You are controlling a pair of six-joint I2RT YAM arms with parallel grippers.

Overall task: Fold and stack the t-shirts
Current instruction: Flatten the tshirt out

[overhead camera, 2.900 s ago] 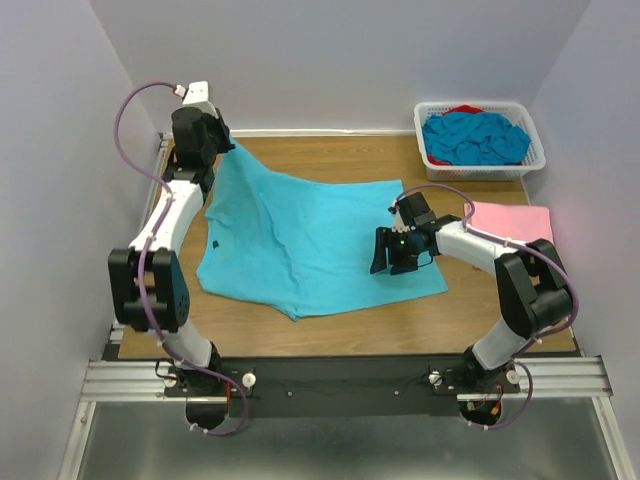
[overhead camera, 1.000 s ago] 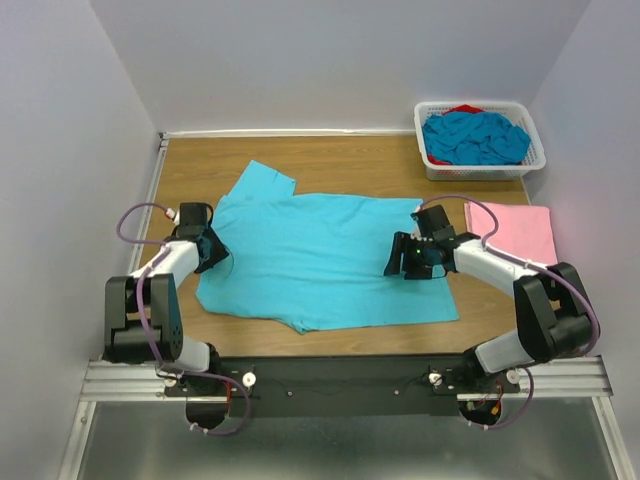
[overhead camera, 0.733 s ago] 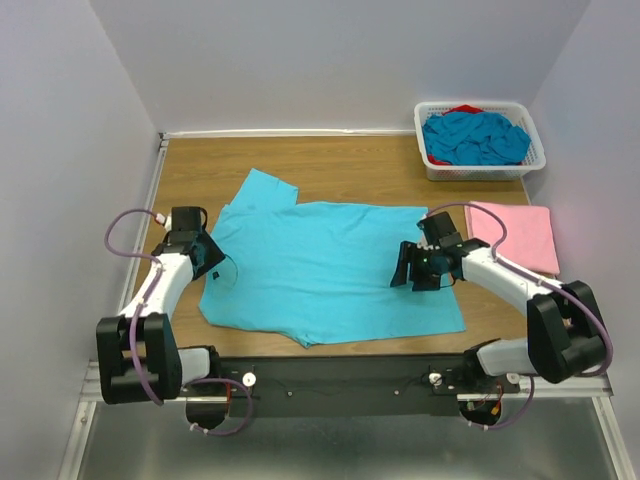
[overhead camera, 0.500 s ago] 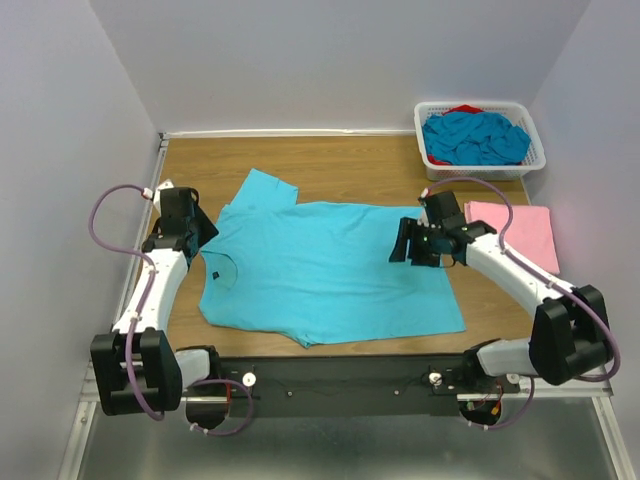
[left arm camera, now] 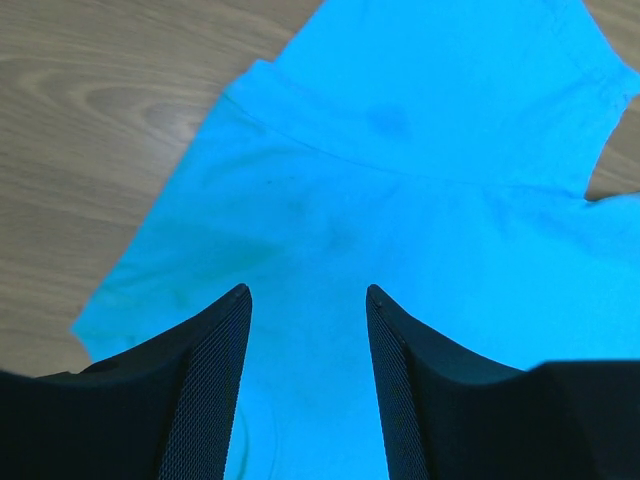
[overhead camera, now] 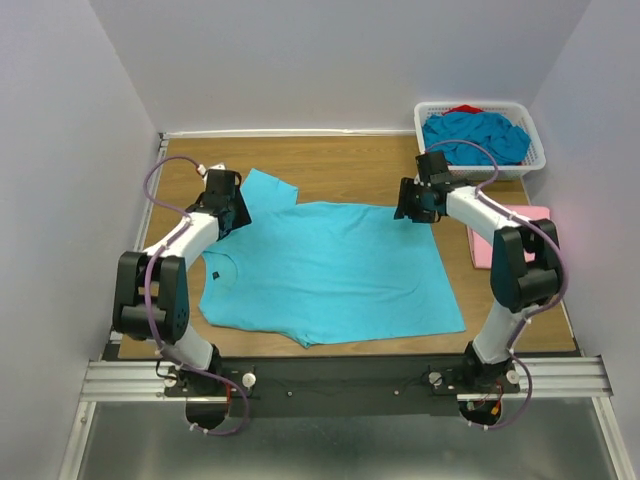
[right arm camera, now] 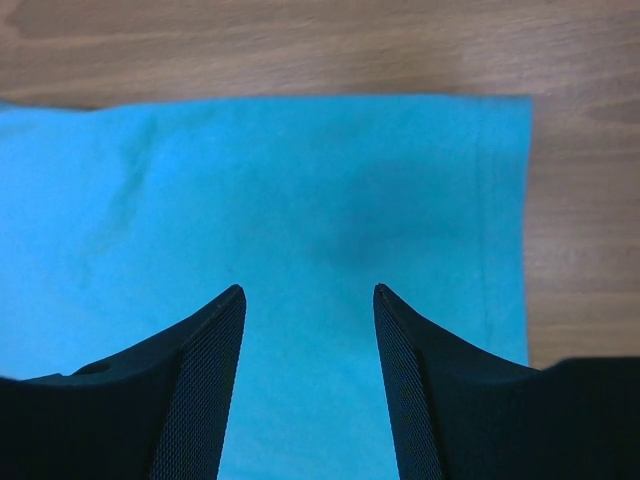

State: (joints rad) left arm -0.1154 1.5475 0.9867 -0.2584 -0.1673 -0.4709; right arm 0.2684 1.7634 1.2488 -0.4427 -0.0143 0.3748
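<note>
A turquoise t-shirt (overhead camera: 330, 270) lies spread flat across the middle of a wooden table (overhead camera: 340, 165), collar to the left. The left gripper (left arm camera: 308, 292) hovers over the far shoulder and the right gripper (right arm camera: 308, 290) over the far hem corner (right arm camera: 500, 130) — both with jaws apart and holding nothing. A folded pink shirt (overhead camera: 480, 252) lies at the right, and a basket (overhead camera: 485, 171) of more shirts sits behind it. The fold likely goes best if both grippers pinch the far edge together, catch both layers, and carry it over evenly — no dragging.
</note>
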